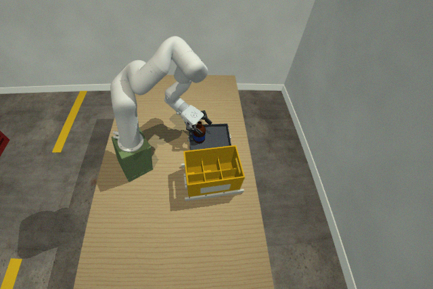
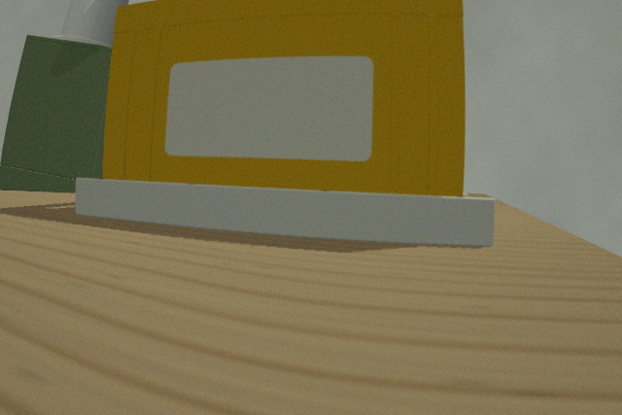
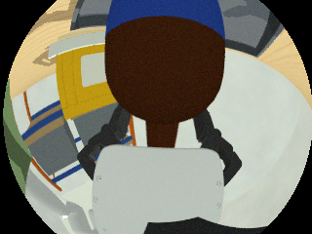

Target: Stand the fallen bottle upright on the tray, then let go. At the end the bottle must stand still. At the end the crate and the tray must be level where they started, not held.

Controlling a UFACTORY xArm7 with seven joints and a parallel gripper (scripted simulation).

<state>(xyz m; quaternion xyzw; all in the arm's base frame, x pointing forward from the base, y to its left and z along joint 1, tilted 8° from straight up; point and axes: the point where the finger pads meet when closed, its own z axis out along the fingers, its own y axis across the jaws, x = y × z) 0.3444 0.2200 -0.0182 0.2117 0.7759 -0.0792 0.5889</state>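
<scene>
A brown bottle (image 1: 198, 135) with a blue label stands upright at the left end of the dark grey tray (image 1: 210, 136). My gripper (image 1: 199, 124) is open, its fingers spread to either side of the bottle's neck without gripping it. In the wrist view the bottle (image 3: 166, 58) fills the middle, and the open gripper (image 3: 163, 136) has its dark fingers apart on both sides of the neck. The tray sits flat on the wooden table, just behind the yellow crate (image 1: 213, 169).
The yellow crate has several compartments and rests on a white base (image 1: 214, 195). In the exterior view the crate (image 2: 286, 88) hides the tray and the bottle. The arm's green pedestal (image 1: 132, 160) stands left of the tray.
</scene>
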